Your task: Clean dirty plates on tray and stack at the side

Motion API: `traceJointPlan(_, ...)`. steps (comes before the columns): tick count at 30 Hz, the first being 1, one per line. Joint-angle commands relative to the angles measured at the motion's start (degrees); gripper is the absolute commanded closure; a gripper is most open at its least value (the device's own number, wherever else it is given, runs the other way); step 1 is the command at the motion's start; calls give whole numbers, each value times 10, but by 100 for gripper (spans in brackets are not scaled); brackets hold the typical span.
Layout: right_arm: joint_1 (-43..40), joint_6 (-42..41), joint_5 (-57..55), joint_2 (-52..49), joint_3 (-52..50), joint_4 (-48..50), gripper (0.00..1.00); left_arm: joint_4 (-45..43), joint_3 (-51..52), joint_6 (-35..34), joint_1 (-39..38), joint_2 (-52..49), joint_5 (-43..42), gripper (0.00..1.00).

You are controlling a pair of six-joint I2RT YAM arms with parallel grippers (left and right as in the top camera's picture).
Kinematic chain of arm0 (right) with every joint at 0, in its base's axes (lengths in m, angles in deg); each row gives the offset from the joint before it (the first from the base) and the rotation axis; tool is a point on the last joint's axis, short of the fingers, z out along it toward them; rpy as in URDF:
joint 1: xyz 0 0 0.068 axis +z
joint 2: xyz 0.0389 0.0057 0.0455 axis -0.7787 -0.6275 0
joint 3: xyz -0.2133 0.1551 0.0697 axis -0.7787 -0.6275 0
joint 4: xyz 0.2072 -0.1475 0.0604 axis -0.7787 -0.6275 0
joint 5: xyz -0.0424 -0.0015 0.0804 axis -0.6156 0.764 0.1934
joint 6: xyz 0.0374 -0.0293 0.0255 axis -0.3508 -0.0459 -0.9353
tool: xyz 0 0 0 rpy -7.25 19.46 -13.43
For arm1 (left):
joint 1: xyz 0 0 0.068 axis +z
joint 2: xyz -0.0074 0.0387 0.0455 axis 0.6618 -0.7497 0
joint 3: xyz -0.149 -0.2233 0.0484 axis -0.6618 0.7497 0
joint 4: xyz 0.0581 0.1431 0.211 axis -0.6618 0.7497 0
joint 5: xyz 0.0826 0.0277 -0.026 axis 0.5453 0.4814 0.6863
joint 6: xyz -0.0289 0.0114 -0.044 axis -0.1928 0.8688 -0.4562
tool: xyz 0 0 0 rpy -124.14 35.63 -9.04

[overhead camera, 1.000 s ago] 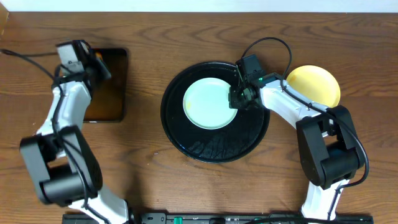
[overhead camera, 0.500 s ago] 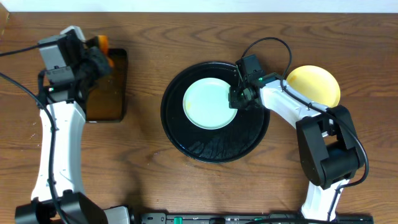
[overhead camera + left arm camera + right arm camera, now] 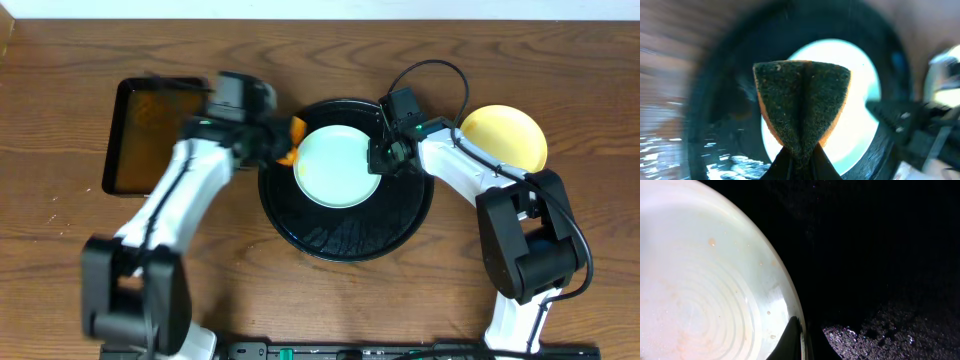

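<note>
Wooden bench (image 3: 230,60) carries a round black tray (image 3: 345,240), a rectangular pan (image 3: 140,150) to its left, a mint plate (image 3: 335,165) on the tray and a yellow plate (image 3: 510,135) just right of it. Over the tray's left edge the left claw (image 3: 800,157) pinches a sponge (image 3: 800,100); the right claw (image 3: 379,160) clamps the mint plate's rim.

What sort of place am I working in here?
Probably a lab bench staged for dishwashing, not a real kitchen: a bare wooden table, a mint-white plate on a black tray, a pan of brownish liquid, and a sponge in the left pincer.
</note>
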Motion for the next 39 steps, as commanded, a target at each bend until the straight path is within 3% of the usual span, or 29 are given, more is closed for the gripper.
traceJointPlan(1, 11, 4, -1, -21, -8, -5, 99, -3, 8, -5, -29, -52, -3, 93)
traceJointPlan(9, 11, 4, -1, -21, -8, -5, 99, -7, 8, -5, -70, -89, 36, 92)
traceJointPlan(18, 11, 4, -1, -21, -8, -5, 99, -7, 12, -4, -76, -90, 299, 93)
traceJointPlan(23, 11, 4, -1, -21, -8, -5, 99, -25, 12, -4, -76, -92, 392, 92)
traceJointPlan(39, 11, 4, -1, -21, -8, -6, 99, -72, 0, -3, -54, 37, 405, 92)
